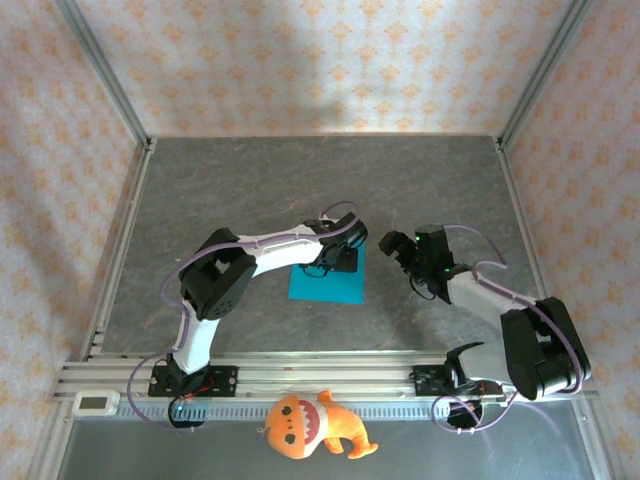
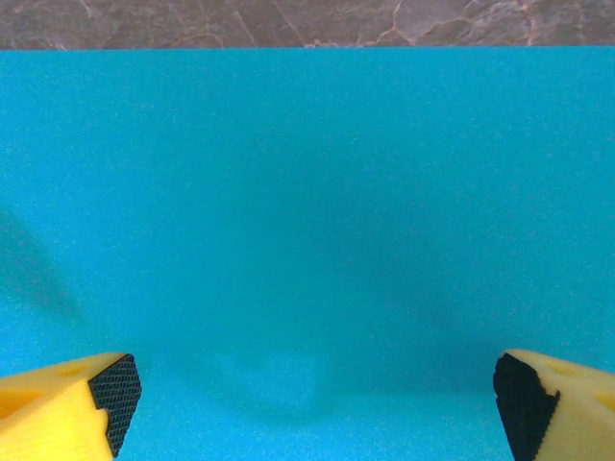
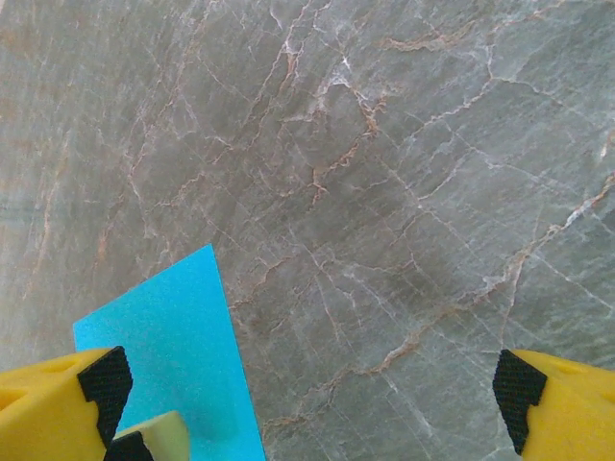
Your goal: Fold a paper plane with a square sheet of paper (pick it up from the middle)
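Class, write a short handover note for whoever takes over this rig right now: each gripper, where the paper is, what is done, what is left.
Left gripper: open, directly over the square sheet of paper, holding nothing; contact with it unclear.
Right gripper: open, empty, over bare table just right of the sheet.
Paper: lies flat on the table, no creases visible.
Done: nothing folded yet.
Left: pick the sheet up from the middle, then fold the plane.
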